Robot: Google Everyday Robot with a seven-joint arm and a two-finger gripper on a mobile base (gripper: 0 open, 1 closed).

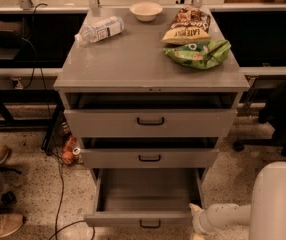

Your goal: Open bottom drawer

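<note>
The bottom drawer [143,219] is the lowest of three grey drawers and stands pulled far out, its empty inside showing and its black loop handle [150,225] at the frame's lower edge. My white arm comes in from the lower right. The gripper [197,224] is at the drawer's front right corner, low in the view; its tips are just above the frame edge. The middle drawer [149,157] and top drawer [150,122] are each out a little.
On the cabinet top [133,59] lie a plastic bottle [99,29], a white bowl [146,10] and two snack bags [195,39]. Cables and cans lie on the floor at left [68,151]. A person's shoe [3,225] is at lower left. A chair base stands at right [278,119].
</note>
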